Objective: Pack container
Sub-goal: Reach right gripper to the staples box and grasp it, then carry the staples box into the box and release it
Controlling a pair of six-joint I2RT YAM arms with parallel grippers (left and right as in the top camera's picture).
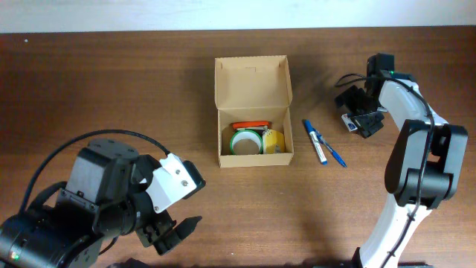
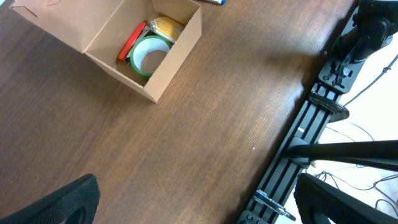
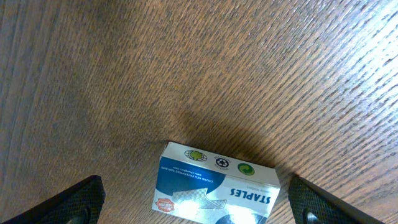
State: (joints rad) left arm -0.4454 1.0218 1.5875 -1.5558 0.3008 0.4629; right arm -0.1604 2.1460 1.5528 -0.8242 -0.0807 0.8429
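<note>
The brown cardboard container (image 1: 253, 112) sits open at the table's middle, lid flap (image 1: 251, 80) folded back; it also shows in the left wrist view (image 2: 168, 59). Inside lie a green tape roll (image 1: 245, 141), a red-orange item (image 1: 250, 125) and a yellow item (image 1: 274, 140). Two blue-and-white pens (image 1: 321, 143) lie right of it. A blue-and-white staples box (image 3: 214, 186) lies on the table between the fingers of my right gripper (image 3: 199, 205), which is open and hovers above it at the far right (image 1: 362, 119). My left gripper (image 1: 175, 232) is open and empty near the front left.
The table's front edge with a black metal rail (image 2: 311, 124) and cables shows in the left wrist view. My left arm's raised forearm and wrist fill the front left corner. The right arm's white body (image 1: 416, 164) runs along the right side.
</note>
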